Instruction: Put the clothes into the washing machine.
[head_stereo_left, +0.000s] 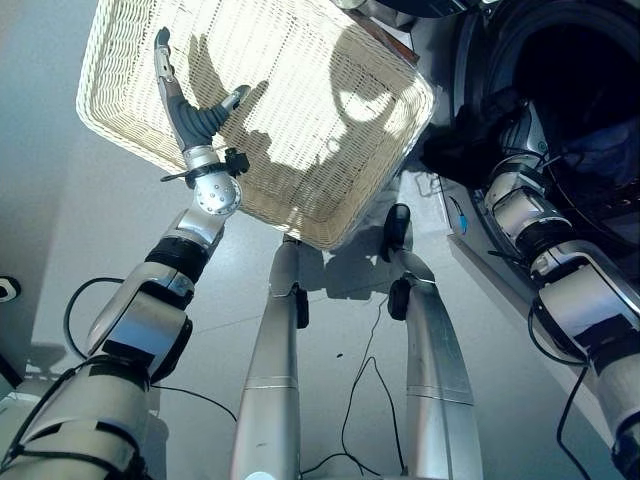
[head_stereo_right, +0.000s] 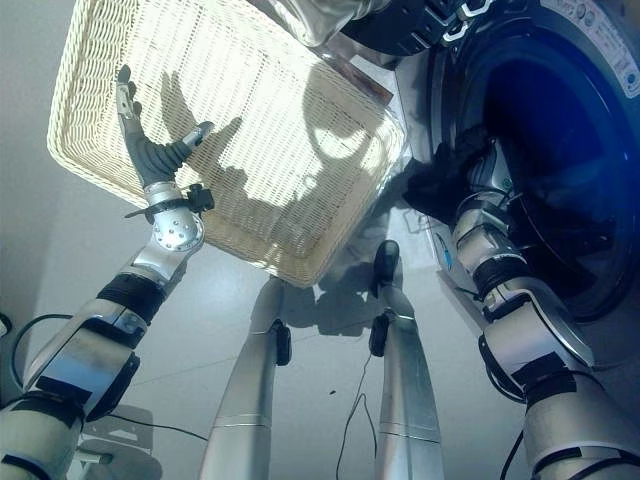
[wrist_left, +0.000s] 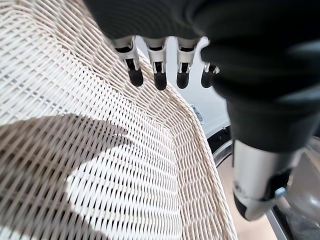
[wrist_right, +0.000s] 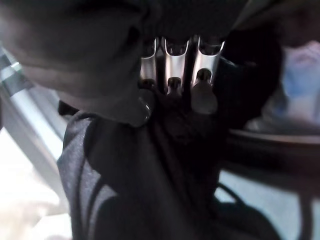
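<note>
A dark grey garment (wrist_right: 125, 175) hangs at the lip of the washing machine's round opening (head_stereo_right: 560, 150). My right hand (head_stereo_right: 485, 165) is shut on it, fingers (wrist_right: 170, 82) curled into the cloth. The garment (head_stereo_left: 465, 140) bunches just left of that hand, against the machine's front. Some bluish cloth (head_stereo_left: 600, 150) lies deep inside the dark drum. My left hand (head_stereo_left: 185, 110) is open, fingers straight, held over the bare bottom of the cream wicker basket (head_stereo_left: 330, 235). The basket's weave (wrist_left: 100, 125) holds no clothes where it shows.
The basket stands on a grey floor (head_stereo_left: 60, 220), its right corner close to the machine's front. A dark rounded part, perhaps the open door (head_stereo_right: 400, 25), shows above the basket's far right edge.
</note>
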